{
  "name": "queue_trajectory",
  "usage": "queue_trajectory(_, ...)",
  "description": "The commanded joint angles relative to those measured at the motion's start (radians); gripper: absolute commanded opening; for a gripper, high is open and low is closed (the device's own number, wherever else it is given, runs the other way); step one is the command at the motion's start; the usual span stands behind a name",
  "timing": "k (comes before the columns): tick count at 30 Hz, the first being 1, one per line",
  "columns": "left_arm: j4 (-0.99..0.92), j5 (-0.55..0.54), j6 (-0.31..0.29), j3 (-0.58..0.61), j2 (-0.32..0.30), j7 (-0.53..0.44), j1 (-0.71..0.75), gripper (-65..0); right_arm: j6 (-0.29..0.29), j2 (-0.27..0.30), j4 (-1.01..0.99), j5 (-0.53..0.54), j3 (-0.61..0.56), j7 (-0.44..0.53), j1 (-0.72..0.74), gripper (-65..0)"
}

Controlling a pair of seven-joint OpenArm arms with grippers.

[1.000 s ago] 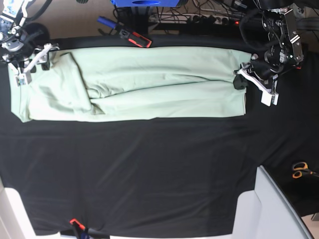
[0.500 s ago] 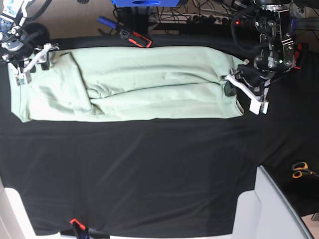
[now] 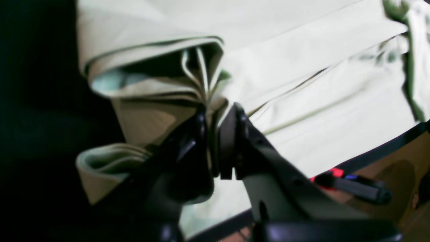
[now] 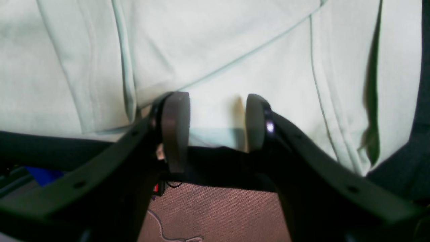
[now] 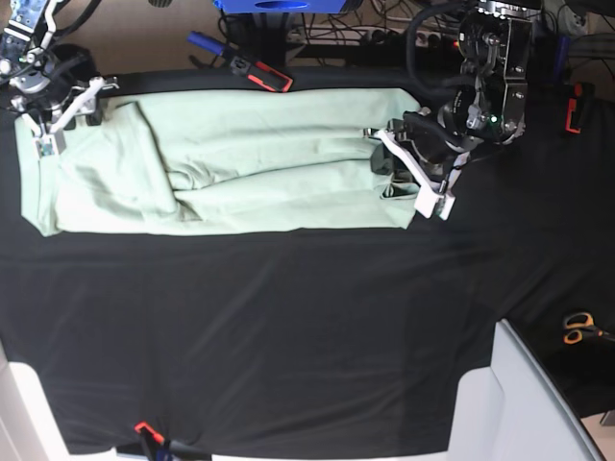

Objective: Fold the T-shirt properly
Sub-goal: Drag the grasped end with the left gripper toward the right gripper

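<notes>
T-shirt (image 5: 240,163) of pale mint green lies as a long folded band across the far part of the bench (image 5: 288,327), on the black cloth that covers it. Its one end is lifted and doubled back over the band. The left gripper (image 5: 402,175) is clamped on this end: in the left wrist view the two dark fingers (image 3: 231,134) press together on several layers of the fabric, which bulge above them in loose folds. The right gripper (image 5: 60,117) is at the other end of the T-shirt, over its far corner. In the right wrist view its fingers (image 4: 176,127) stand apart, with the pale fabric showing between them; I cannot tell if they touch it. Orange-handled scissors (image 5: 577,327) lie well apart from the T-shirt, near the edge of the bench.
</notes>
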Motion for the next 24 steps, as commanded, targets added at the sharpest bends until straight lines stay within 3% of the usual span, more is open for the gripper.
queue_trajectory(1,0.025,-0.012,-0.002,-0.003,-0.004,-0.017,-0.008,-65.0,0.002,0.009,0.012,0.010,0.006,0.018,0.002,-38.6)
queue_trajectory(9,0.074,-0.012,-0.002,-0.003,0.023,0.038,-0.016,-65.0,0.002,0.009,0.012,0.010,0.002,0.018,0.004,-38.6)
queue_trajectory(13,0.087,-0.012,0.001,0.052,0.023,0.038,-0.019,-65.0,0.002,0.009,0.012,0.010,0.002,0.018,0.004,-38.6)
queue_trajectory(18,0.081,-0.012,0.138,0.155,0.023,0.035,-0.064,-65.0,0.002,0.009,0.012,0.010,0.002,0.018,0.004,-38.6)
queue_trajectory(24,0.081,-0.012,0.146,0.221,0.033,0.036,-0.114,-65.0,0.002,0.009,0.012,0.010,0.006,0.018,0.001,-38.6)
